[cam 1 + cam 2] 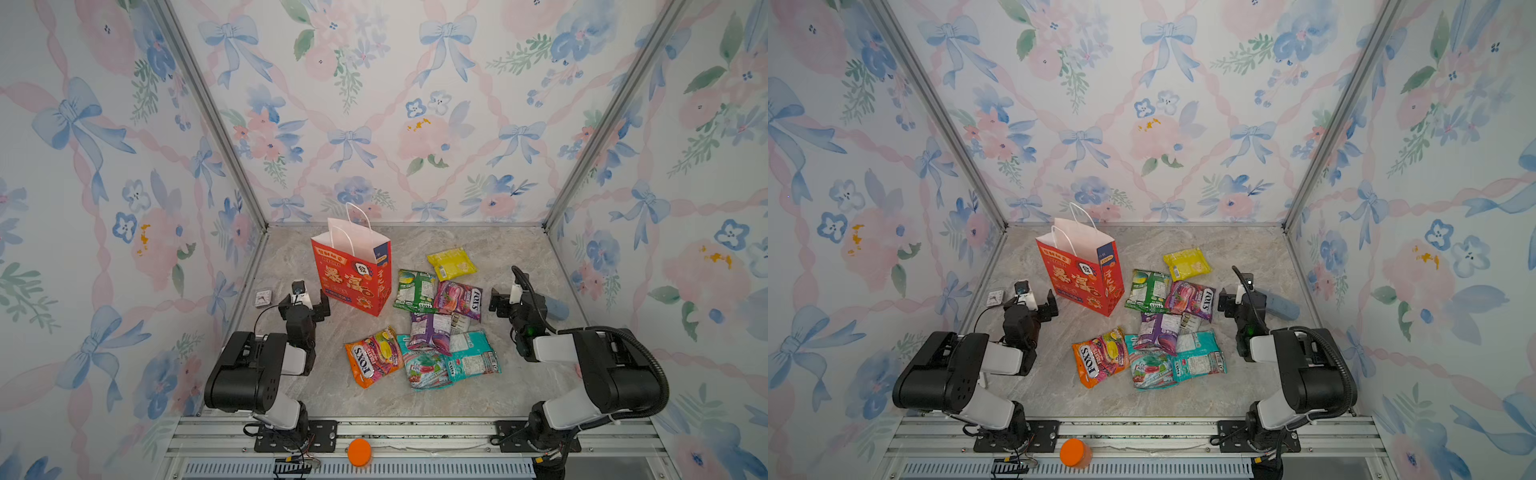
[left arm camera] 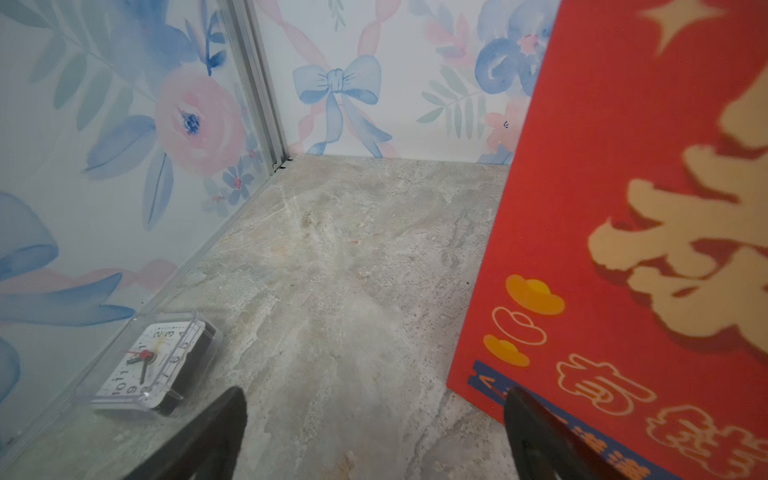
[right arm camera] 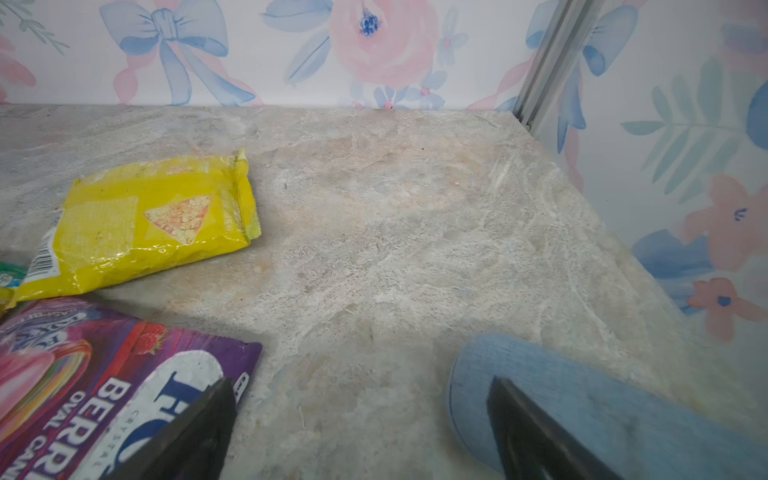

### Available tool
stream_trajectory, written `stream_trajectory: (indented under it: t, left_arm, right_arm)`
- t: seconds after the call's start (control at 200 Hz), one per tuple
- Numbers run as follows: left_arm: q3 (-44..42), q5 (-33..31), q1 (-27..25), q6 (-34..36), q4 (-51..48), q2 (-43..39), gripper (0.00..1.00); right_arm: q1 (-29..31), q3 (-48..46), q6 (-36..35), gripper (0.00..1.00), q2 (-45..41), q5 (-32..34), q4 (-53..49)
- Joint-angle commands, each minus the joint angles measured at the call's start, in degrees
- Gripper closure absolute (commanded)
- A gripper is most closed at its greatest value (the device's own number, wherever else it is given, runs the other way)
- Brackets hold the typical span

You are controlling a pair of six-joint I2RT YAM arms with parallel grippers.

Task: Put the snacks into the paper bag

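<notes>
The paper bag [image 1: 353, 282] is red with pale characters, one packet [image 1: 452, 263] yellow, walls [image 1: 374, 104] floral with blue bows.

The paper bag [image 1: 351, 272] is standing upright at the rear left of the counter [image 1: 374, 401], mouth open, cord handles up. The snacks [image 1: 424, 365] are lying loose to its right. The yellow packet [image 1: 451, 263] is sitting furthest back. The green packet [image 1: 415, 291] and magenta packet [image 1: 459, 300] are touching. The purple packet [image 1: 430, 330] is overlapping the teal packets [image 1: 473, 357], and the orange packet [image 1: 374, 357] is lying front left. The left jaws are hanging wide apart just left of the bag, empty. The right jaws are hanging spread, just right of the magenta packet, empty.
</notes>
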Motion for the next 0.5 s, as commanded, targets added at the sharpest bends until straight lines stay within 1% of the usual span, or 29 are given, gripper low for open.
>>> stream_trajectory:
  t: [0.0, 0.495]
  left_arm:
    - [0.79, 0.98, 0.26, 1.13, 1.10, 0.61, 0.02]
    - [0.91, 0.69, 0.11, 1.22, 1.12, 0.60, 0.02]
  right_arm:
    - [-0.52, 1.22, -0.66, 0.03, 0.71, -0.56, 1.95]
    - [-0.87, 1.22, -0.36, 0.03, 0.70, -1.15, 1.91]
